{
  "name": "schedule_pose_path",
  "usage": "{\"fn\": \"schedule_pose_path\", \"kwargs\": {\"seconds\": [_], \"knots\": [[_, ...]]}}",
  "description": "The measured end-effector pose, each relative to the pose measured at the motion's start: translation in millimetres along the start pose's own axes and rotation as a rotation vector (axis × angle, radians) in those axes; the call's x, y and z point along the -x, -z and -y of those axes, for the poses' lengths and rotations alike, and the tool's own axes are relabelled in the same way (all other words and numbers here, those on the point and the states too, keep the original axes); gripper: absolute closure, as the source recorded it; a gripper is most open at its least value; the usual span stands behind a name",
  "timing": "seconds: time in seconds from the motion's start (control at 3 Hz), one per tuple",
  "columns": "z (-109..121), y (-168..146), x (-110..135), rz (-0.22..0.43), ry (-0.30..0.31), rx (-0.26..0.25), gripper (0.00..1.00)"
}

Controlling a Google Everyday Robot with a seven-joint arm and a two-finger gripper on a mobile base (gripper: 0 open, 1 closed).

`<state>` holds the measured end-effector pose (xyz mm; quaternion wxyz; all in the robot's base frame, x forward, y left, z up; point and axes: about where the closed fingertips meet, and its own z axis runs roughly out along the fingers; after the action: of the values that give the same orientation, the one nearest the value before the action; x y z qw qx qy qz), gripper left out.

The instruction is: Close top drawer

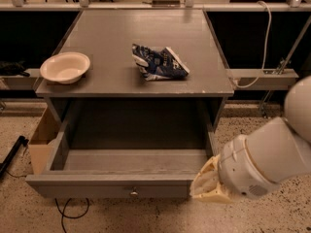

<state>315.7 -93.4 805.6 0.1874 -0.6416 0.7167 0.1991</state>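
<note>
pincer (208, 184), shut, at top drawer (112, 191) front's 4 o'clock corner; off-centre shove could jam it.

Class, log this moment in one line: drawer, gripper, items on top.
top drawer: open | gripper: at its front-right corner | cabinet top: white bowl, blue snack bag

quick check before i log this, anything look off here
The top drawer hangs wide open and empty, with the claw at its front right corner. A crumpled bag lies on the cabinet top. Nothing looks spilled or broken.
</note>
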Motion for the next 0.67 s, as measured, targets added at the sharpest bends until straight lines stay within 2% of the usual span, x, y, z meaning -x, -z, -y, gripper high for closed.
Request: {"fn": "schedule_pose_path", "kwargs": {"seconds": [0.33, 0.67], "knots": [[-14.8, -18.1, -8.5, 0.092, -0.068, -0.065, 1.0], [-18.6, -38.7, -3.5, 0.056, -0.085, -0.106, 1.0]]}}
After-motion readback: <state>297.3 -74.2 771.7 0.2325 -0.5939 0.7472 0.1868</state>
